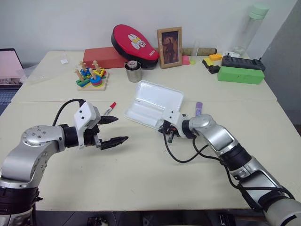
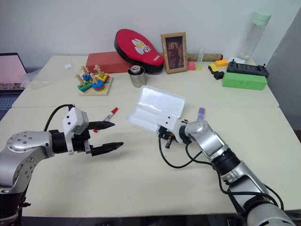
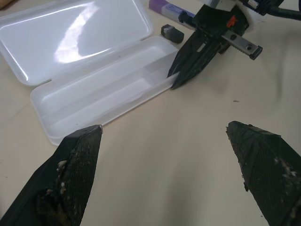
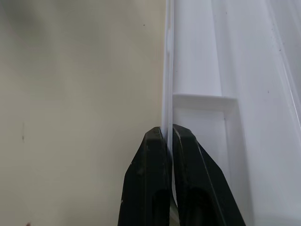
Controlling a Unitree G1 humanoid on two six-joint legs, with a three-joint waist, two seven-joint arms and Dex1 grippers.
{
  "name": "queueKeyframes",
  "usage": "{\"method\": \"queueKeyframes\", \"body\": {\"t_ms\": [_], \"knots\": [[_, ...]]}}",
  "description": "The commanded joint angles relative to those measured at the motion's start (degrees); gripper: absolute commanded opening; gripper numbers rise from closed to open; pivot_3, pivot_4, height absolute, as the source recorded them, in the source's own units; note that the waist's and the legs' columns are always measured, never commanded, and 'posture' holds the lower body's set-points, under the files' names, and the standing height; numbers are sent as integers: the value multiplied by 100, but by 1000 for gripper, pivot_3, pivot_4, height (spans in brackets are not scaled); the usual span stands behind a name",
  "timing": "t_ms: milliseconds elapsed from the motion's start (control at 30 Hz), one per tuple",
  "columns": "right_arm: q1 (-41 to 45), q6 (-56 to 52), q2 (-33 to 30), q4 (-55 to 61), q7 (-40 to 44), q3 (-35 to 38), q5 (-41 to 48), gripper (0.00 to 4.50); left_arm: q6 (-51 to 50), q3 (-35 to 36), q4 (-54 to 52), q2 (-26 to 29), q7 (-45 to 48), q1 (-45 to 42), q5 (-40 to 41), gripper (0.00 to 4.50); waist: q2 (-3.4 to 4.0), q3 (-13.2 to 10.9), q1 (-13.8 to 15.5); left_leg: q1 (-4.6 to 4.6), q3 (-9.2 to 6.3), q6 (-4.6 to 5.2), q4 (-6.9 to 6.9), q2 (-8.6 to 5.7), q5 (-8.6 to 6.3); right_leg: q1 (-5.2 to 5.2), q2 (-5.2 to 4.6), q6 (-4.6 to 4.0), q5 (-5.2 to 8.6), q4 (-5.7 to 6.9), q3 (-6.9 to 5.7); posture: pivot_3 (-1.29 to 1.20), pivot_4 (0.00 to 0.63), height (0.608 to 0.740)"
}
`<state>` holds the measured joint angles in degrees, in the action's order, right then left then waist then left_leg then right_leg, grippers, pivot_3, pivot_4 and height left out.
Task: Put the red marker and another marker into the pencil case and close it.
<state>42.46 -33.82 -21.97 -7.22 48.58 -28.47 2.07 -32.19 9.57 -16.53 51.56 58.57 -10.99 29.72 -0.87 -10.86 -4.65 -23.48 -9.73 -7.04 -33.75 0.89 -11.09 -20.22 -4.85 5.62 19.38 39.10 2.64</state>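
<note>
We see a pale table point(image 1: 141, 179) with the pencil case point(image 1: 153, 108) lying open near its middle: a flat white plastic box with rounded corners, its lid point(image 1: 160, 95) folded back on the far side. Its tray has a long compartment and a small one at the end, and both hold nothing.

The right gripper point(image 3: 176, 80) has its two black fingers clenched on the thin front wall of the tray, at the corner by the small compartment. The left gripper point(image 1: 112, 130) hangs above the bare table to the left of the case, its jaws spread wide and holding nothing.

The red marker point(image 1: 109, 108), white-barrelled with a red cap, lies on the table left of the case, just beyond the left gripper. The purple highlighter point(image 1: 198, 108) lies on the table right of the case, beside the right arm. Its dark label is too small for us to read. A small black cap-like piece point(image 3: 171, 32) sits between the highlighter and the case.
</note>
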Motion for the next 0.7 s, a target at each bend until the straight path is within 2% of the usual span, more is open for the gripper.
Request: {"method": "queueKeyframes", "body": {"t_ms": [33, 300, 467, 700], "knots": [[-216, 845, -297, 516, 651, 24, 107, 55, -83, 416, -329, 40, -113, 161, 194, 4500, 0, 0, -7, 0, 0, 0, 0, 0, 0, 0, 0, 0, 0, 0, 0, 0, 150, 740], [-1016, 1249, -1139, 1808, 1874, -71, 432, 55, -372, 903, -818, 206, -73, 960, 406, 4500, 0, 0, -5, -1, 1, 1, 1, 1, -1, 3, 0, 1, 1, -5, 2, 0, 150, 740], [-1063, 1755, -1133, 1622, 1971, -197, 184, 55, -589, 1031, -1146, 300, -20, 1203, 637, 4500, -2, 1, -3, 1, 1, 0, -4, 1, 0, 5, 0, 1, 0, -3, 3, 0, 150, 740], [-959, 1854, -1027, 1320, 2013, -153, 65, 55, -733, 1140, -1366, 416, -6, 1423, 801, 4500, -2, 1, 2, 1, 1, 0, -3, 1, 0, 5, 0, 1, 0, -3, 2, 0, 150, 740]]}}
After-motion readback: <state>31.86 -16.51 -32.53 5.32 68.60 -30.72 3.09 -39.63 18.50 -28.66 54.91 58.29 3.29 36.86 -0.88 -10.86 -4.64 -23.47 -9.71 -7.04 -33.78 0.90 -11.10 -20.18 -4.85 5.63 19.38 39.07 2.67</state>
